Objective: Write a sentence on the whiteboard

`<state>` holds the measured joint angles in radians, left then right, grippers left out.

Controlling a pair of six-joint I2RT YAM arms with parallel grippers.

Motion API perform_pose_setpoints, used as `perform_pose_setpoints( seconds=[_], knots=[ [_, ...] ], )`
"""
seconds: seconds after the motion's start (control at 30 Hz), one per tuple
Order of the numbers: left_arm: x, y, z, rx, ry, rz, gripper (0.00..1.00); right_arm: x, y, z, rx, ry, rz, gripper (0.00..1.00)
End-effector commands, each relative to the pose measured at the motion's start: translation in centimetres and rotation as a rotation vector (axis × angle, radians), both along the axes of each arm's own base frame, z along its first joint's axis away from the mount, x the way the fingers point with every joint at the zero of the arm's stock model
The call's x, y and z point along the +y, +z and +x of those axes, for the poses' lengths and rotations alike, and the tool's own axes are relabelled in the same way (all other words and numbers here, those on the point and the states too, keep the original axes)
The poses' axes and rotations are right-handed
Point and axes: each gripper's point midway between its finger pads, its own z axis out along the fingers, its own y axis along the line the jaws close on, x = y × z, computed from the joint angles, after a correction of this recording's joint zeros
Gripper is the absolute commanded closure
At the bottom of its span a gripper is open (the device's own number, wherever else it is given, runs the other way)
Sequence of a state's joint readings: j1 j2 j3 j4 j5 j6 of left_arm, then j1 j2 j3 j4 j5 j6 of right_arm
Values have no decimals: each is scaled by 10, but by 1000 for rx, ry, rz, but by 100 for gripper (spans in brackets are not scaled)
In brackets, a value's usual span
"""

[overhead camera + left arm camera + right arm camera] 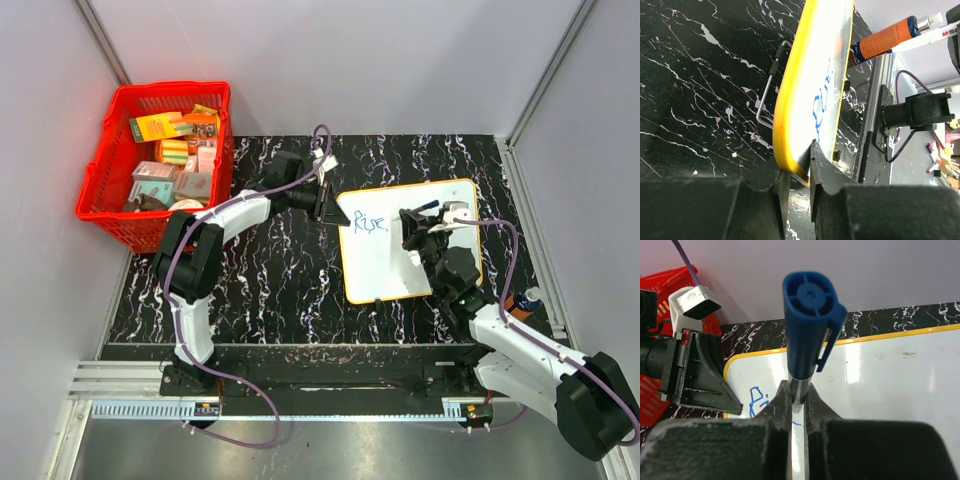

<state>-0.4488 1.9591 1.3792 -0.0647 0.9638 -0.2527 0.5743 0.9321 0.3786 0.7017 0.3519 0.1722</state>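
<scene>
The whiteboard [385, 270], white with an orange-yellow rim, stands tilted on the black marbled table right of centre. Blue handwriting, the start of the sentence [370, 224], sits near its upper left corner. My left gripper [328, 203] is shut on the board's left edge; in the left wrist view the fingers [822, 165] pinch the yellow rim [790, 100]. My right gripper [425, 235] hovers over the board's upper middle, shut on a marker [807, 325] with a blue cap on its back end. The marker's tip is hidden below the jaws, just right of the writing [756, 400].
A red basket [160, 165] full of small boxes stands at the far left, off the table's corner. An orange bottle with a blue cap [522, 301] lies by the table's right edge. A wire stand [767, 85] rests on the table behind the board.
</scene>
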Motion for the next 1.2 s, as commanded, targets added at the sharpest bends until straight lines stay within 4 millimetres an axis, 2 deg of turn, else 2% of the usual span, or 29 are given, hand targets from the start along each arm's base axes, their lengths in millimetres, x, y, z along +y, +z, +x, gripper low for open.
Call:
perform_pose_setpoints(
  seconds=[0.0, 0.3, 0.5, 0.57, 0.87, 1.17],
  knots=[
    [13, -54, 7, -177, -55, 219, 100, -8, 9, 1, -16, -35, 0, 100],
    [12, -50, -5, -238, -142, 246, 100, -10, 19, -9, -37, -15, 25, 100],
    [23, -71, -17, -240, -200, 339, 100, -11, 23, -16, -49, -1, 27, 100],
    [24, -71, -21, -237, -213, 344, 100, -12, 23, -16, -51, -3, 25, 100],
    [27, -55, -26, -293, -238, 322, 100, -15, 25, -17, -44, -14, 7, 100],
    [46, -46, -25, -363, -221, 369, 100, -16, 28, -19, -53, -10, 2, 100]
  ],
)
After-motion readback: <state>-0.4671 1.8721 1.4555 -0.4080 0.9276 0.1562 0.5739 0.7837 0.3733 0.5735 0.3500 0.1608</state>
